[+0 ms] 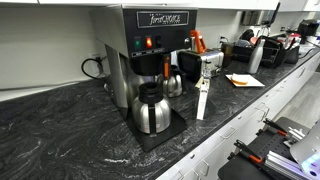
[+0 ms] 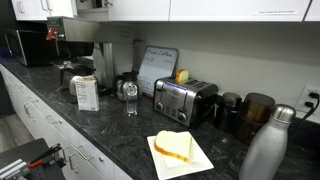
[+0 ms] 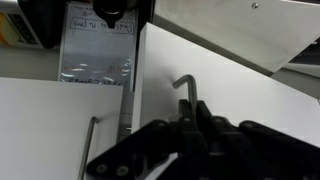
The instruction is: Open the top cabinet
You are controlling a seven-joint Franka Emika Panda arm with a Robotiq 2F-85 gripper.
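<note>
While the tool (image 3: 192, 124) pinches the cabinet handle (image 3: 186, 92), a second handle (image 3: 93, 145) stands nearby — untouched.

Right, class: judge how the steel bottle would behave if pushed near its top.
The bottle is tall and narrow, so it would probably tip rather than slide. Its smooth metal skin looks slippery and stiff. Weight unclear: contents hidden.

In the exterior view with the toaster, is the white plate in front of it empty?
No, a slice of bread lies on the white plate in front of the toaster.
</note>
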